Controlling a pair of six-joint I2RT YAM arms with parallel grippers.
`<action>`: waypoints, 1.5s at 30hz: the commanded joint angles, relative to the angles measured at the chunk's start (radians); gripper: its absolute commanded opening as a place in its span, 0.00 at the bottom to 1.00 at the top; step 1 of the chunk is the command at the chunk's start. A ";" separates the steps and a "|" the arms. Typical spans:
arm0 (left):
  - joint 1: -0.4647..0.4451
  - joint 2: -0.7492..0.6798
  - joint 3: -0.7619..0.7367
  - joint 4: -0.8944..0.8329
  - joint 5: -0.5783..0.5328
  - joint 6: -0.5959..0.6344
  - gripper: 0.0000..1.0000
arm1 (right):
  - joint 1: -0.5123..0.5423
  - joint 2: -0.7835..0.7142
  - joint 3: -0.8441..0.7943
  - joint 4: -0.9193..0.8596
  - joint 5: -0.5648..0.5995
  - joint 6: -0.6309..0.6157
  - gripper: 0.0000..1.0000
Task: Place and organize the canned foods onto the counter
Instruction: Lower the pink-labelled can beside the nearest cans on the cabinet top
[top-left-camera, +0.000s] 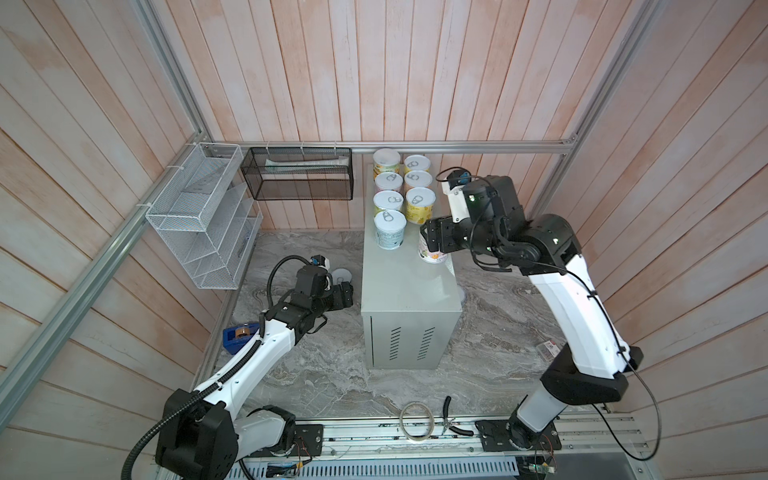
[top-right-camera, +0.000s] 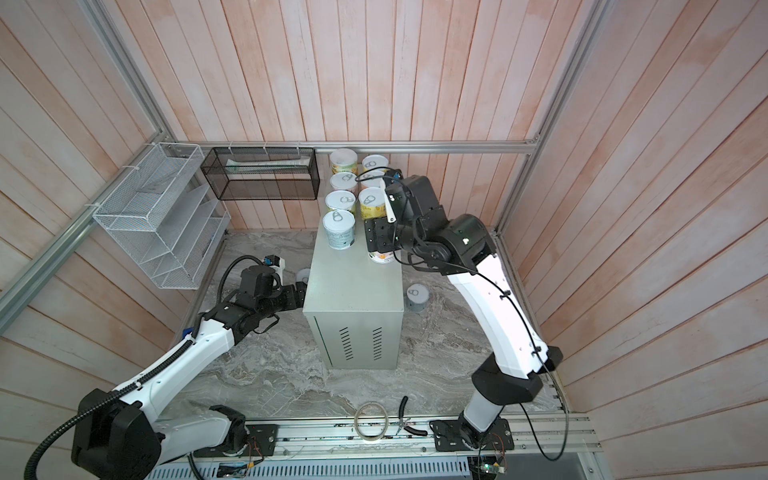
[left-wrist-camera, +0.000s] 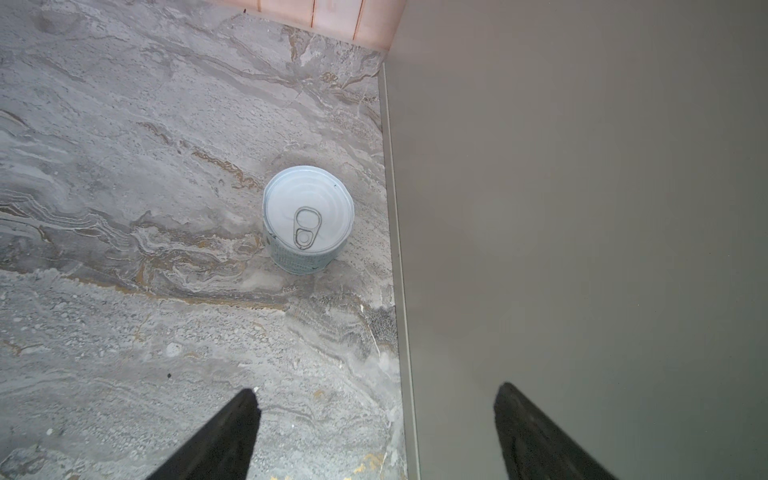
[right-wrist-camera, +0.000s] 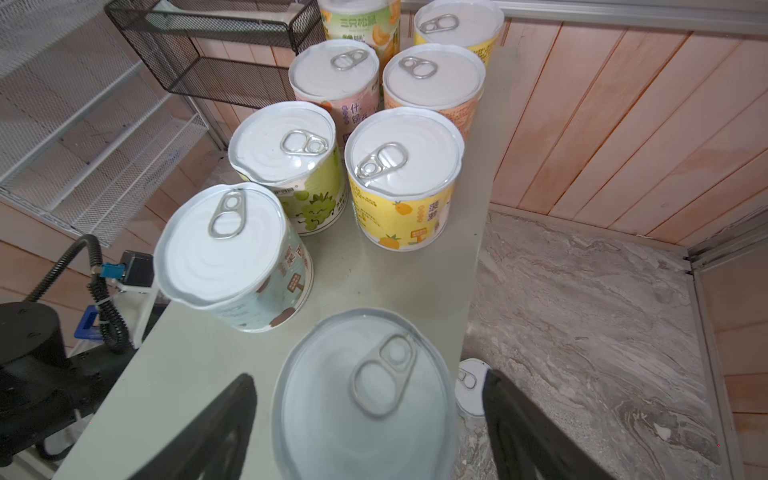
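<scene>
Several canned foods stand in two rows at the back of the counter (top-left-camera: 409, 286), the pale blue-white can (top-left-camera: 390, 230) nearest the front. Beside it, at the counter's right edge, stands another can (top-left-camera: 432, 255). My right gripper (top-left-camera: 429, 243) is open around this can (right-wrist-camera: 365, 399), with a gap between each finger and its side. My left gripper (top-left-camera: 347, 293) is open and empty, low beside the counter's left wall (left-wrist-camera: 582, 208). A pale can (left-wrist-camera: 308, 216) stands on the marble ahead of it. One more can (top-right-camera: 417, 297) stands on the marble right of the counter.
A white wire rack (top-left-camera: 199, 224) and a black mesh basket (top-left-camera: 299, 174) hang on the walls at left. A blue tape dispenser (top-left-camera: 239, 334) lies by the left arm. A tape roll (top-left-camera: 415, 419) and pliers (top-left-camera: 451, 419) lie at the front edge.
</scene>
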 joint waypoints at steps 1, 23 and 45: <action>-0.004 -0.026 -0.020 0.033 -0.018 -0.013 0.90 | 0.013 -0.190 -0.190 0.217 -0.002 0.019 0.81; -0.004 -0.025 -0.026 0.044 -0.006 -0.012 0.90 | 0.015 -0.361 -0.636 0.420 -0.082 0.079 0.51; -0.003 -0.052 -0.064 0.045 -0.015 -0.015 0.89 | 0.002 -0.270 -0.636 0.505 -0.032 0.051 0.51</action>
